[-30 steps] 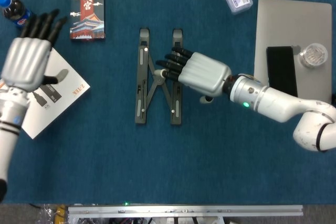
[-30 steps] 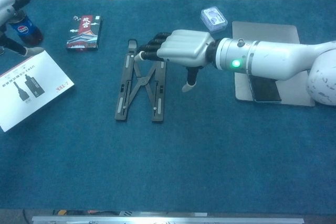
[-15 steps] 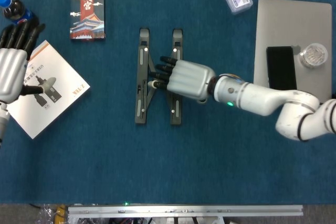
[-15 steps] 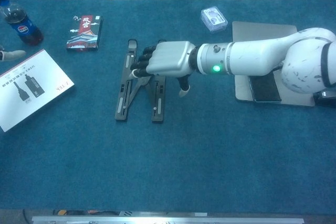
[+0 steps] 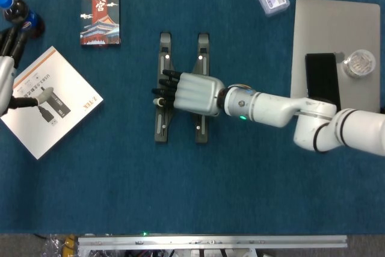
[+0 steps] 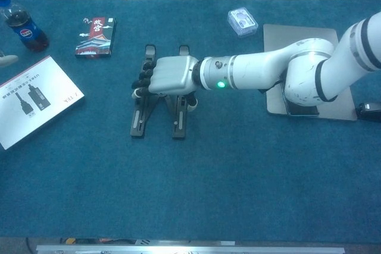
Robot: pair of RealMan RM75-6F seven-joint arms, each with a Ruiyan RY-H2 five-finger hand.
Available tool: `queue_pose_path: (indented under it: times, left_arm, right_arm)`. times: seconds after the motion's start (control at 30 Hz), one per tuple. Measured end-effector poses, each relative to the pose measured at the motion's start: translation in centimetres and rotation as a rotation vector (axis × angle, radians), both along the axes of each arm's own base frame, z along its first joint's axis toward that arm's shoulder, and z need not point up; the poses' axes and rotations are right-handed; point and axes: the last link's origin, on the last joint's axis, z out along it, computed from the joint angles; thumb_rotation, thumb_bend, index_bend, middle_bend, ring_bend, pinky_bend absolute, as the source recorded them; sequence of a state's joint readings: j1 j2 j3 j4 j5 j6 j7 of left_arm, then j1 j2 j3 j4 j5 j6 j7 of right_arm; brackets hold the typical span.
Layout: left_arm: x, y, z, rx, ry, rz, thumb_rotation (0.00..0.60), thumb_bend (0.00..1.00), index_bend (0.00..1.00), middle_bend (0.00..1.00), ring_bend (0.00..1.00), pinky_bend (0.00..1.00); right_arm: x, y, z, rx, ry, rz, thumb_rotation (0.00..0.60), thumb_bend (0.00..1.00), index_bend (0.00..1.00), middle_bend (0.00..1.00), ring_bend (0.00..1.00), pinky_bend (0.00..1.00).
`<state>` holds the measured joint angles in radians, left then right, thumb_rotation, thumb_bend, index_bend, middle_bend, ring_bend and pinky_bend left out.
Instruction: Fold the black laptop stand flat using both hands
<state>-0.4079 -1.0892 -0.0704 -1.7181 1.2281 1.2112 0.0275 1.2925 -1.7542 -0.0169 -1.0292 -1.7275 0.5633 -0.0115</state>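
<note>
Black laptop stand [image 5: 163,118] lies lengthwise toward the far edge, right hand [image 5: 194,94] fingers [image 5: 162,91] draped over it.

A black laptop stand [image 5: 163,106] is seen on the blue table [image 5: 180,191]; beside it, a silver-white right hand [image 5: 189,93] with black fingers [image 5: 163,90].

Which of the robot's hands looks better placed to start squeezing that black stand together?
The right hand: it already lies across the black laptop stand, fingers over its left rail. The left hand is far off at the table's left edge, beside the booklet.
</note>
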Motion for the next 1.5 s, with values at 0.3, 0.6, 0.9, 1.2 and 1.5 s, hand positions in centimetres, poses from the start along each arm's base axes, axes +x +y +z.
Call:
queue_pose_path:
  times: [0.3, 0.6, 0.9, 1.2, 1.5]
  left_arm:
    - [-0.2, 0.1, 0.6, 0.015, -0.017, 0.001, 0.468, 0.20, 0.00, 0.00, 0.00, 0.00]
    - [-0.3, 0.0, 1.2, 0.022, -0.027, 0.001, 0.410, 0.20, 0.00, 0.00, 0.00, 0.00]
    - [-0.3, 0.0, 1.6, 0.028, -0.037, 0.002, 0.398, 0.20, 0.00, 0.00, 0.00, 0.00]
    - [-0.3, -0.1, 1.5, 0.026, -0.044, 0.001, 0.371, 0.20, 0.00, 0.00, 0.00, 0.00]
    - [-0.3, -0.2, 1.5, 0.023, -0.044, 0.001, 0.369, 0.20, 0.00, 0.00, 0.00, 0.00]
  right_arm:
    - [1.6, -0.6, -1.4, 0.020, -0.001, 0.003, 0.600, 0.00, 0.00, 0.00, 0.00, 0.00]
    - [2.9, -0.9, -2.5, 0.046, 0.012, -0.065, 0.600, 0.00, 0.00, 0.00, 0.00, 0.00]
    - [3.7, -1.1, -3.1, 0.058, -0.009, -0.107, 0.600, 0.00, 0.00, 0.02, 0.00, 0.00]
    - [3.9, -1.5, -3.1, 0.055, -0.035, -0.136, 0.600, 0.00, 0.00, 0.19, 0.02, 0.01]
    - [3.9, -1.6, -3.1, 0.052, -0.048, -0.133, 0.600, 0.00, 0.00, 0.27, 0.02, 0.01]
